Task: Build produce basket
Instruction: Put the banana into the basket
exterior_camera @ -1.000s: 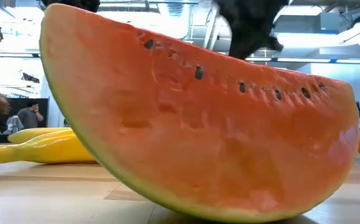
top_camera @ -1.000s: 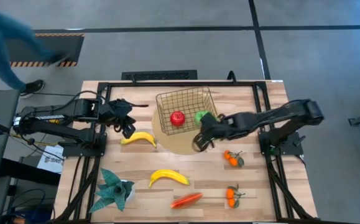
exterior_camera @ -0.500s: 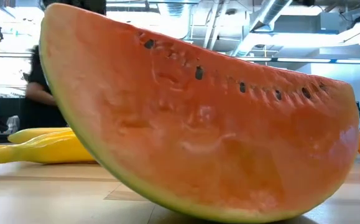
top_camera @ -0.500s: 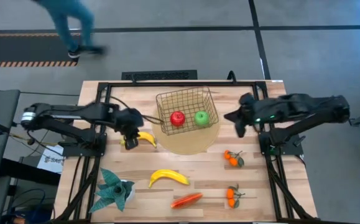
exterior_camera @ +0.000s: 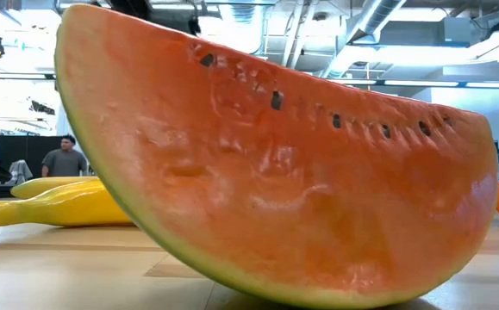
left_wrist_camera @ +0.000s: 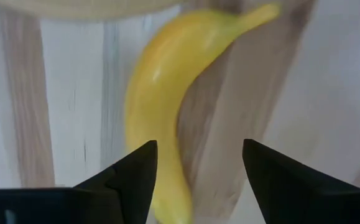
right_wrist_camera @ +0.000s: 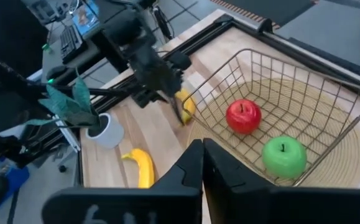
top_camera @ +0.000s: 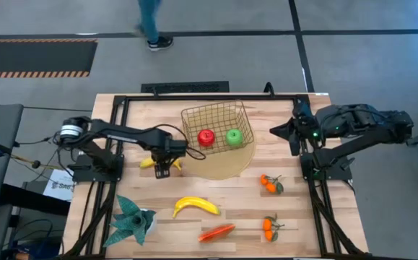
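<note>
- Square gold-coloured wire mesh basket (top_camera: 216, 128) sits at the back centre of the light wooden slatted table (top_camera: 295, 217), resting partly on a round tan woven mat (top_camera: 223, 165).
- Inside the basket: a shiny red toy apple (top_camera: 206, 137) and a green toy apple (top_camera: 233, 136), side by side, not touching.
- Left gripper (top_camera: 167, 165) is just left of the basket, directly over a curved yellow toy banana (left_wrist_camera: 158, 118) lying flat on the table. Left wrist view: the two dark fingers (left_wrist_camera: 133, 177) stand well apart, one on each side of the banana's lower half, nothing gripped.
- Right gripper (top_camera: 284, 132) is held near the table's right edge, well apart from the basket; its fingers (right_wrist_camera: 186, 171) are pressed together and hold nothing.
- Produce on the front half of the table: a second yellow toy banana (top_camera: 196, 207), a red-orange toy watermelon slice, and two orange tangerine clusters with green leaves (top_camera: 270, 183) (top_camera: 268, 227).
- A teal spiky-leaved plant in a white pot (top_camera: 133, 222) stands at the front left corner.
- Low view: a large toy watermelon slice (exterior_camera: 283, 172) fills nearly the whole picture, close to the camera.
- A person's legs (top_camera: 151, 25) show on the floor behind the table.
</note>
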`<state>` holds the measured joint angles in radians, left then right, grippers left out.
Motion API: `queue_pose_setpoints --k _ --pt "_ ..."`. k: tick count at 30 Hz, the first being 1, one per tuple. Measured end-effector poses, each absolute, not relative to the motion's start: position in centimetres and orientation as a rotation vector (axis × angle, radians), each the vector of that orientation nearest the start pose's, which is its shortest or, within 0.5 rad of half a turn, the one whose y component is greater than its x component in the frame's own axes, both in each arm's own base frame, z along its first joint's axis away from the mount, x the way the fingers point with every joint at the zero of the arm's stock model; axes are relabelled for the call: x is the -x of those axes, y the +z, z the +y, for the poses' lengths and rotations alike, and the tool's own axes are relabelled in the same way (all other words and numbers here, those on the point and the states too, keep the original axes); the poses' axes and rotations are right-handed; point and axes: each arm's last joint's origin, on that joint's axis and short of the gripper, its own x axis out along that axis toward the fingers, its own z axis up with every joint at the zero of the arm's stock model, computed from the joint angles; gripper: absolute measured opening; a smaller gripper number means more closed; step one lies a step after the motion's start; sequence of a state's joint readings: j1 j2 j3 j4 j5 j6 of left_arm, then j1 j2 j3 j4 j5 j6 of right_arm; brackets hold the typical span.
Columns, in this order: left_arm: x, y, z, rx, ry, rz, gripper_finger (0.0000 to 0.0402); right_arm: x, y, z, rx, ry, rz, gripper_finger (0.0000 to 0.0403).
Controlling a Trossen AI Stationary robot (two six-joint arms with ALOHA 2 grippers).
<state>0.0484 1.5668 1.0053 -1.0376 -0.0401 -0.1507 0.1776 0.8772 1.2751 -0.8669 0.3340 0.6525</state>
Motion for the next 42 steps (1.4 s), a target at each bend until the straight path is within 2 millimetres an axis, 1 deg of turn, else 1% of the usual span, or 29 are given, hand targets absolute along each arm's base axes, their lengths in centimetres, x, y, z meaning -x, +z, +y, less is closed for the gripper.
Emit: queue_pose_setpoints --k 3,6,12,17,22,31,34,36,40,41,42 --pt "-26.1 18.5 2.0 0.150 0.221 1.661 0.0226 -14.0 41.3 1.6 -0.520 -0.275 0.398 0.0021" --pt "-26.4 18.5 2.8 0.181 0.253 1.698 0.0226 -14.1 41.2 1.6 -0.516 -0.276 0.405 0.0020" --pt "-26.7 18.9 3.6 0.179 0.259 1.679 0.0226 -14.2 41.2 1.6 -0.513 -0.276 0.406 0.0022" --pt "-26.8 18.2 3.8 0.149 0.243 1.644 0.0226 -14.2 41.2 1.6 -0.514 -0.276 0.406 0.0018" --pt "-26.3 17.4 3.7 0.141 0.221 1.661 0.0226 -14.3 41.3 1.7 -0.519 -0.274 0.394 0.0016" --pt "-25.5 15.9 3.5 0.140 0.214 1.676 0.0223 -15.2 41.4 1.8 -0.506 -0.265 0.377 0.0019" --pt "-25.5 15.9 3.5 0.168 0.245 1.669 0.0200 -15.6 41.2 1.9 -0.505 -0.267 0.384 0.0016" --pt "-25.5 15.9 3.5 0.189 0.242 1.667 0.0168 -15.7 41.2 1.9 -0.503 -0.269 0.389 0.0016" --pt "-25.6 15.9 3.4 0.242 0.244 1.659 0.0084 -16.0 41.1 2.0 -0.502 -0.271 0.392 0.0019" --pt "-25.6 15.9 3.4 0.256 0.255 1.658 0.0072 -16.1 41.1 2.0 -0.502 -0.272 0.394 0.0019" --pt "-25.6 15.9 3.4 0.263 0.262 1.658 0.0071 -16.2 41.1 2.0 -0.502 -0.271 0.391 0.0020"
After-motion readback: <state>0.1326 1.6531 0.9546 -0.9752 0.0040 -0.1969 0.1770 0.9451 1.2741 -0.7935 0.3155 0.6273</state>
